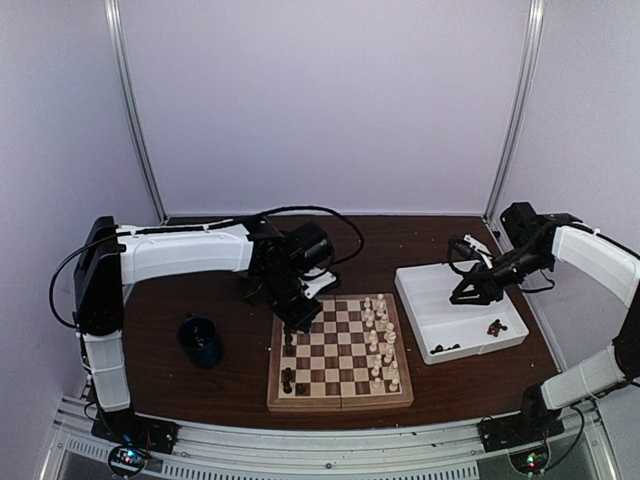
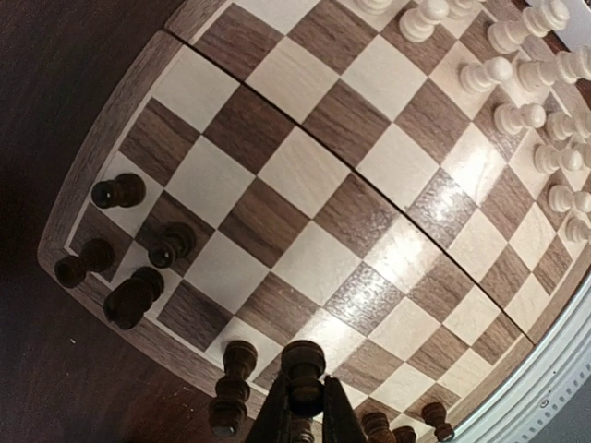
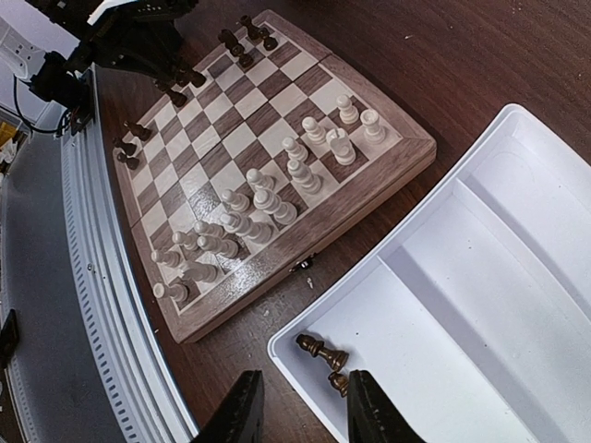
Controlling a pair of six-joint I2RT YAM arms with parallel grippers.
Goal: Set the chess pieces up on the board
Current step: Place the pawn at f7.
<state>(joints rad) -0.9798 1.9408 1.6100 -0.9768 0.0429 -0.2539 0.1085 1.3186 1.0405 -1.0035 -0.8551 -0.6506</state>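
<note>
1. Cup [image 1: 202, 340]: blue, on the table [image 1: 230, 395] at 8 o'clock from the left gripper [image 1: 300, 318] in the top view. It is well apart and, as I judge it, not in the path.
2. The left gripper is clamped narrow on one dark piece [image 2: 303, 358], which sits between the fingertips. In the top view it hovers over the far-left corner of the board [image 1: 340, 403].
3. The relation that matters for the drop is seen in the left wrist view. Free squares on the dark side lie at 11–12 o'clock from the held piece. Four placed dark men [image 2: 134, 297] cluster at 9–10 o'clock along the edge. More stand just beside the fingertips at 9 and 4 o'clock, so I'd watch for a knock when it lowers.
4. The cream pieces [image 1: 380, 340] stand in the board's two right-hand files.
5. The tray [image 1: 415, 285] is on the table just beside the board's right edge.
6. The right gripper [image 3: 305, 411] has its jaws apart with nothing between them. It is above the tray.
7. In the right wrist view, two loose dark pieces [image 3: 321, 349] lie at 12–1 o'clock just ahead of the fingertips.
   - The upper one lies flat with its long axis roughly 10-to-4, close to the closing line.
   - A wrist turn probably helps before grasping it.
8. Reach: the right arm is nearer the tray stock and the left arm is nearer the dark side.
</note>
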